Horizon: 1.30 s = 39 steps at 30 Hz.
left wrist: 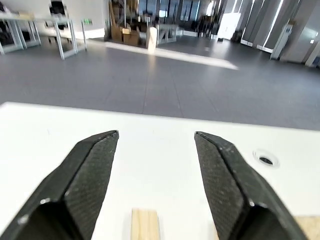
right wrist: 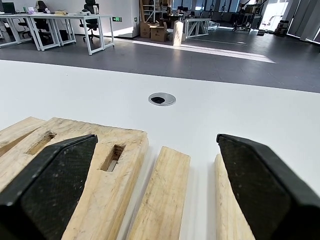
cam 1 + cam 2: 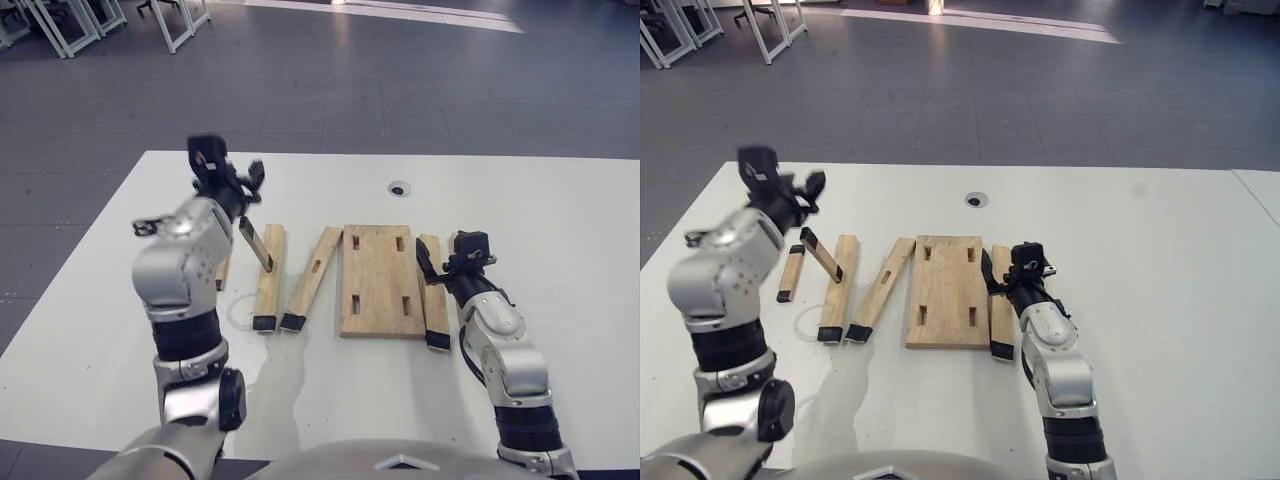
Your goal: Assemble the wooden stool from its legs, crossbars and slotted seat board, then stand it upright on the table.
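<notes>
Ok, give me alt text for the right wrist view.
The open right gripper frames wooden stool parts lying flat on a white table: the slotted seat board and two legs beside it. A round cable port sits farther off on the table.

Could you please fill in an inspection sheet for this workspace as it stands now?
Surface: white table, flat.
Job's things: slotted seat board lying flat; straight leg and slanted leg left of it; right leg beside its right edge; dark-tipped crossbar overlapping the straight leg; short piece far left.
Clutter: nothing seen.
Grippers: left gripper open, raised above the table; right gripper open, low over the right leg.
Cables: black cable looping beside the right arm; round port in the table.
Surroundings: grey floor, desk frames.
</notes>
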Motion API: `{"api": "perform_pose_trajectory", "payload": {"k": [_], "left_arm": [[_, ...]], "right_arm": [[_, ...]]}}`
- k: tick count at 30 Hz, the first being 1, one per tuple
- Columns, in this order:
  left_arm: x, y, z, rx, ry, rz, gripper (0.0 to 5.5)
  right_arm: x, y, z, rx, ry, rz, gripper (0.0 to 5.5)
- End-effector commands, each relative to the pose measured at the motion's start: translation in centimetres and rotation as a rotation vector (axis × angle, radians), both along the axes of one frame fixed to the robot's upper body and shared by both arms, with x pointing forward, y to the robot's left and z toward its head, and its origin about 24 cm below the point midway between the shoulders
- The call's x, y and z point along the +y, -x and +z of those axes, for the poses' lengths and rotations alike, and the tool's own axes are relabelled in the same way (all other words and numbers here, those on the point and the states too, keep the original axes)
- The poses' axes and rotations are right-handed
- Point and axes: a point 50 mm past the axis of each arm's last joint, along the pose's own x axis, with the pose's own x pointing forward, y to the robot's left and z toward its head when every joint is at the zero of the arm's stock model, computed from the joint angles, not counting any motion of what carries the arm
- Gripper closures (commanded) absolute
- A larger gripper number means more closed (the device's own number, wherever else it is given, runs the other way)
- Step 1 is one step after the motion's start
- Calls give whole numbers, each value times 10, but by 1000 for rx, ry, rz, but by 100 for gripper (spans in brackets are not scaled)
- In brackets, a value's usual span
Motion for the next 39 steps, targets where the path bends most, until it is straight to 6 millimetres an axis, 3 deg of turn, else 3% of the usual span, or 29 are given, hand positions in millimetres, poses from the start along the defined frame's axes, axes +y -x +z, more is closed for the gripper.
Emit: {"api": "perform_pose_trajectory", "payload": {"k": [1, 4, 8, 11, 14, 15, 16, 20, 23, 29, 32, 39], "left_arm": [[-13, 16, -45, 110, 46, -40, 268], [-8, 11, -36, 54, 41, -27, 268], [4, -4, 0, -77, 13, 9, 268], [3, -9, 62, -262, -18, -5, 268], [-15, 3, 134, -469, 10, -85, 268], [-20, 11, 150, -505, 16, -119, 268], [-22, 19, 151, -490, 5, -140, 248], [-3, 55, 70, -197, -131, -35, 201], [-2, 88, 17, -19, -152, -5, 151], [-9, 113, -44, 244, -144, -31, 53], [-5, 118, -75, 370, -171, -28, 53], [2, 118, -106, 458, -185, -51, 53]], "right_arm": [[-1, -2, 1, 8, -9, -7, 109], [2, 0, 0, 12, -18, -11, 109], [6, 1, -2, 15, -27, -8, 109], [5, 5, -4, 22, -25, -6, 109], [4, 6, -4, 25, -20, -7, 109], [3, 6, -4, 26, -18, -8, 109], [3, 7, -4, 27, -16, -7, 109], [-2, 8, -4, 29, -8, -16, 109], [-5, 10, -6, 39, -1, -24, 109], [-4, 9, -5, 41, 3, -14, 109], [-2, 9, -4, 39, 2, -7, 109], [0, 9, -4, 40, -1, 2, 109]]}}
